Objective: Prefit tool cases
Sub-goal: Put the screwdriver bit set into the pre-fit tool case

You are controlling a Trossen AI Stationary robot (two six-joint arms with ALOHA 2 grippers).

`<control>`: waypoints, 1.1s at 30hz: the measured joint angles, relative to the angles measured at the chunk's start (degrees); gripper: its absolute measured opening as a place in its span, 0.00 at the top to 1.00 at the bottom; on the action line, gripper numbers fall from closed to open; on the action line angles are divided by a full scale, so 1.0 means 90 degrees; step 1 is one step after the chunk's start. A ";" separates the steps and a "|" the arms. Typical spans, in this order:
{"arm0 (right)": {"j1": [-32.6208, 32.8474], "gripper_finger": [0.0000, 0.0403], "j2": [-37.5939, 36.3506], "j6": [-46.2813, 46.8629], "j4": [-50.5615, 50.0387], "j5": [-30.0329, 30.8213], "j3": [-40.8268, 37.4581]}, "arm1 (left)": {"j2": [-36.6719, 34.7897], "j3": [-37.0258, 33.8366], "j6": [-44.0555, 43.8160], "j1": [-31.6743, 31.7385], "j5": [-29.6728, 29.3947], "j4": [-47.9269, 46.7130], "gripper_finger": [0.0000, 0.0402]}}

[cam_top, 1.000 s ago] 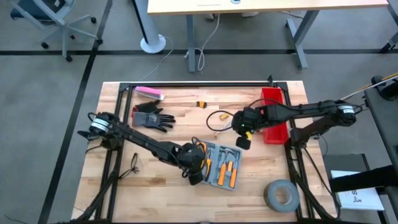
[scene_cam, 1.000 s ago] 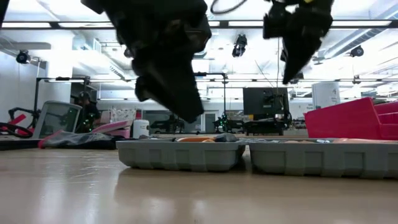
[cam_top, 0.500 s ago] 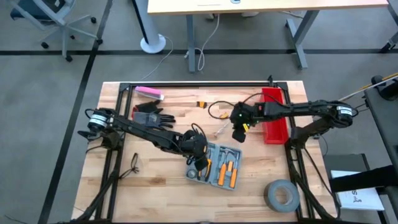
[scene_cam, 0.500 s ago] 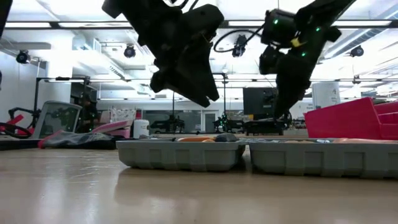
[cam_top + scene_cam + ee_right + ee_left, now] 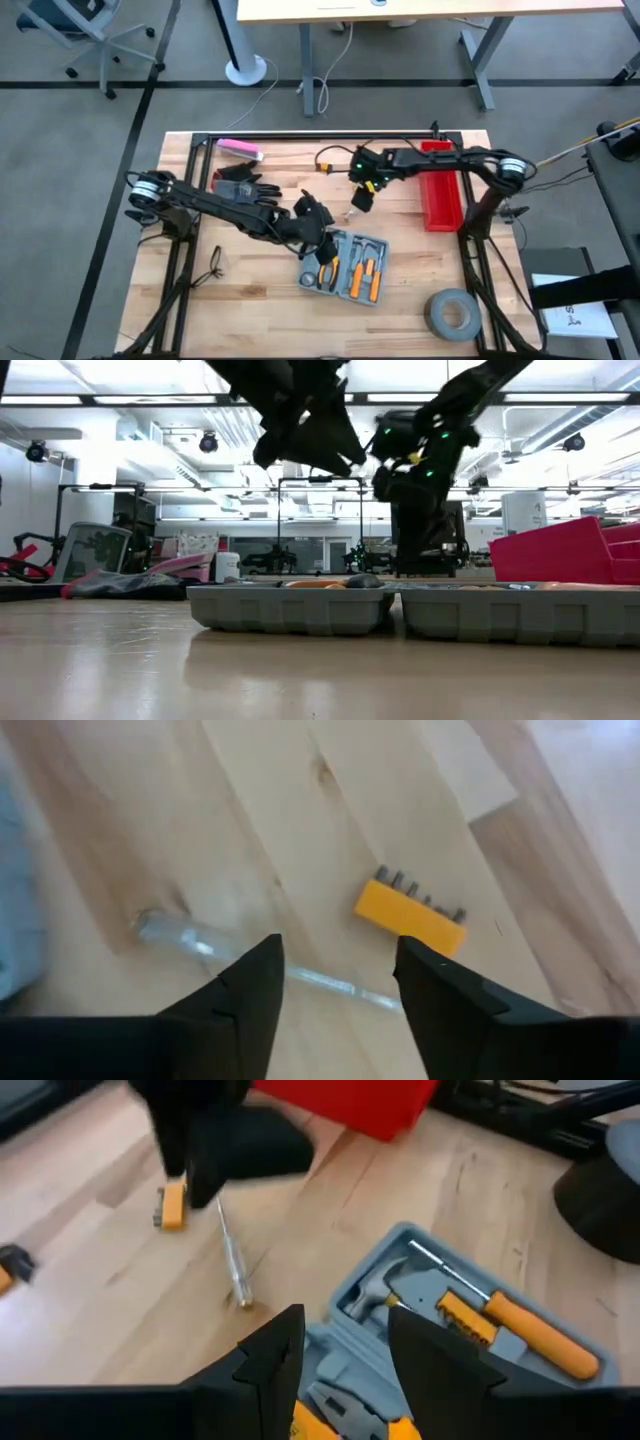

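The left gripper (image 5: 312, 222) hangs over the back edge of the open tool case (image 5: 352, 266), fingers parted by a modest gap with nothing between them; in its wrist view the case's blue rim and grey slots lie just ahead of and under the fingertips. The case lies open on the table (image 5: 260, 290), slightly skewed, its long axis running away from this gripper toward the right side of the table. Its moulded grey bed already carries a hammer (image 5: 400, 1285) and several orange-handled tools (image 5: 362, 275).

To the right and farther back, the right gripper (image 5: 360, 196) hangs low over bare wood, its fingers spread with nothing held. Directly below and between them, in its wrist view, lies a clear-handled screwdriver (image 5: 215, 952), its slim shaft running roughly across the finger gap, so closing would not pinch across it without turning the gripper. Just beyond the fingertips sits a small orange bit holder (image 5: 410, 916). From this gripper the case lies nearer the front edge and slightly toward the left arm, near but not touching.

The right arm is clearly the nearer one to the loose screwdriver; the left is nearer the case. A red bin (image 5: 440, 185) stands farther right of the right gripper.
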 joint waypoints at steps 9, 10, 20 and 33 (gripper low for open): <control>-0.0187 0.46 0.1168 0.0077 -0.0966 0.0474 0.1022 | -0.0237 -0.0012 0.0473 -0.0023 -0.0055 -0.0047 0.62; -0.0197 0.45 0.1184 0.0140 -0.0979 0.0487 0.1040 | -0.0261 -0.0012 0.0531 -0.0033 -0.0055 -0.0056 0.62; -0.0201 0.34 0.1196 0.0890 -0.1108 0.0479 0.1105 | -0.0520 -0.0015 0.1191 -0.0046 0.0291 -0.0206 0.62; -0.0240 0.23 0.1350 0.1542 -0.0982 0.0363 0.1093 | -0.0634 -0.0017 0.1400 -0.0044 0.0594 -0.0364 0.62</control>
